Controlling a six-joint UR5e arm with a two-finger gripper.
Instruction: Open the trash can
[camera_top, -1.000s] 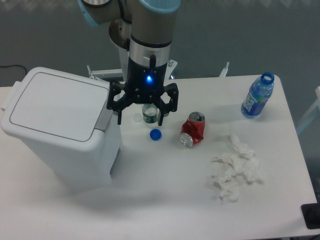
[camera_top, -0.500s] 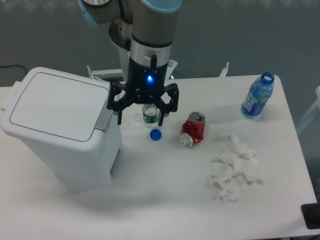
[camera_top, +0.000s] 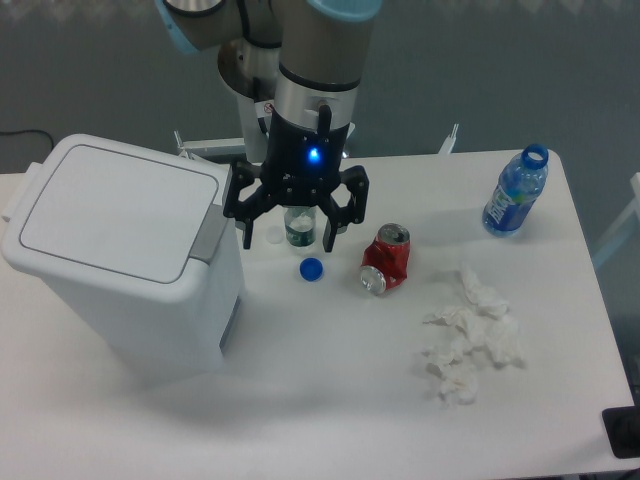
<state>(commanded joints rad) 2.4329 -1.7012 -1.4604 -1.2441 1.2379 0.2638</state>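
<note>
Nearest the camera, crumpled tissues (camera_top: 472, 335) lie at about four o'clock on the table (camera_top: 330, 400), untouched; the trash can (camera_top: 125, 255) stands at nine o'clock, its lid flat and shut, the grey latch tab (camera_top: 211, 238) on the side facing the arm. Mid-table sit a blue cap (camera_top: 311, 269) and a crushed red can (camera_top: 386, 258). The gripper (camera_top: 288, 228), fingers spread wide and holding nothing, has shifted slightly right compared with half a second ago, hanging just beside the tab; I judge it is lining up to press, so opening has not begun. Farthest, at two o'clock, stands a blue bottle (camera_top: 515, 192).
</note>
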